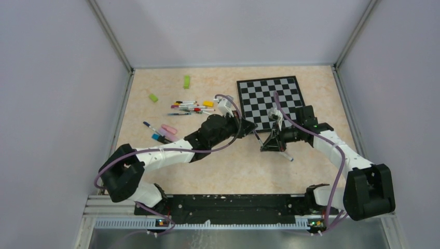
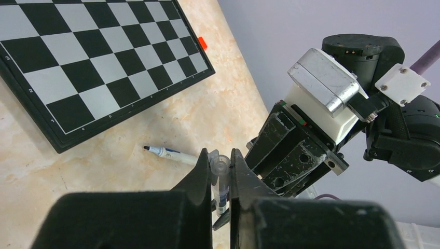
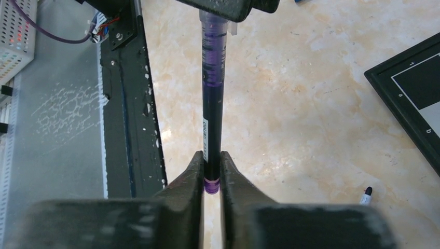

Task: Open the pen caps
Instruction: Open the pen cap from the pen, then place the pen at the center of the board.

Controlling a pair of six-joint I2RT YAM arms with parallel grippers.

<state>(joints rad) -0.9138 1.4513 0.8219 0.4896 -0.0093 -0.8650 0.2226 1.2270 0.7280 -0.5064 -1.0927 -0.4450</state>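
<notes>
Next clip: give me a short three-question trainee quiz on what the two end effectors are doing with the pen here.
1. True or false: the right end effector is shut on the barrel of the purple pen.
2. The left end effector grips the same pen by: A) its cap; B) mid-barrel; C) nothing, it is open.
3. Fill in: an uncapped pen lies on the table near the ____.

Key: 1 true; 2 A; 3 chessboard.
</notes>
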